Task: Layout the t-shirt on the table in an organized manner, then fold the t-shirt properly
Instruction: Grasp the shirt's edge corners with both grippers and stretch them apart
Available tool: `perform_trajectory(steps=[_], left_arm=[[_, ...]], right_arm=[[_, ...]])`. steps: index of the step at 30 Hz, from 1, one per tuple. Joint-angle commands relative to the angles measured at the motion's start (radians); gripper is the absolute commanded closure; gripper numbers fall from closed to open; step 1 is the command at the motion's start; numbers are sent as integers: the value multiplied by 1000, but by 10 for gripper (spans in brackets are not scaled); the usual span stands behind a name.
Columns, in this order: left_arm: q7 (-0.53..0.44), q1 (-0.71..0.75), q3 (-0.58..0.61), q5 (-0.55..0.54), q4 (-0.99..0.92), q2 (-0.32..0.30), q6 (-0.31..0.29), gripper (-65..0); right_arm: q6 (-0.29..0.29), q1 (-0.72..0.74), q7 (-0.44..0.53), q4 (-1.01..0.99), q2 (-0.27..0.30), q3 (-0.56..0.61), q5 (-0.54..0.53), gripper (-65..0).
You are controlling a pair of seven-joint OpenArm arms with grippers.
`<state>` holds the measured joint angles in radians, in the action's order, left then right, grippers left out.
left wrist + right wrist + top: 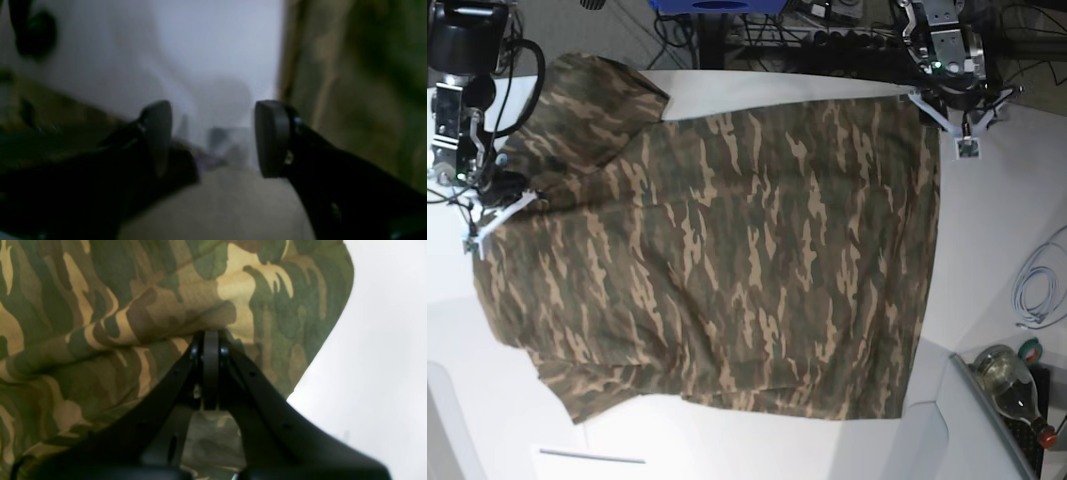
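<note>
The camouflage t-shirt lies spread wide on the white table, sleeves toward the left of the base view and hem toward the right. My right gripper is shut, its tips pinching a bunched fold of the t-shirt; in the base view it sits at the shirt's left edge. My left gripper is open, with only blurred white table between its fingers and the t-shirt beside it. In the base view the left gripper hovers at the shirt's far right corner.
A glass bottle lies at the lower right beside a raised white panel. A coiled white cable rests at the table's right edge. Dark cables and gear crowd the space behind the far edge.
</note>
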<state>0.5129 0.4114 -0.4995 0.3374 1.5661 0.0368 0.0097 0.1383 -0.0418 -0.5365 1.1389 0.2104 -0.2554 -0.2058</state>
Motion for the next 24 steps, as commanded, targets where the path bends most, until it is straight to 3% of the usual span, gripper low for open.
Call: perform_trajectory(steps=[1, 4, 7, 9, 10, 11, 12, 16, 20, 24], left_arm=[[-12, 8, -41, -37, 29, -10, 14, -397], [-10, 44, -120, -199, 95, -10, 14, -395], [-6, 100, -83, -338, 216, -8, 13, -369], [-6, 125, 9, -400, 270, -10, 13, -244], [-9, 126, 55, -412, 280, -10, 13, -150], [-9, 116, 103, -412, 277, -10, 13, -31], [-9, 99, 135, -412, 267, -10, 13, 0], [-6, 19, 183, -400, 161, -10, 14, 0], [-12, -61, 178, -238, 30, -8, 14, 0], [-32, -84, 178, -106, -43, -10, 14, 0]], right_arm=[[-6, -37, -98, -6, -2, 0, 19, 0], [-6, -77, -98, 54, -4, 0, 19, 0], [-6, -111, -98, 131, -18, 0, 19, 0], [-6, -129, -99, 181, -21, 0, 19, 0], [-6, -139, -99, 209, -22, 0, 19, 0], [-7, -146, -107, 241, -22, 0, 19, 0], [-7, -151, -118, 270, -22, 0, 19, 0], [-9, -149, -156, 373, -22, -6, 19, 0], [-9, -88, -172, 390, -6, -3, 19, 0], [-7, 72, -138, 212, 16, 1, 19, 0]])
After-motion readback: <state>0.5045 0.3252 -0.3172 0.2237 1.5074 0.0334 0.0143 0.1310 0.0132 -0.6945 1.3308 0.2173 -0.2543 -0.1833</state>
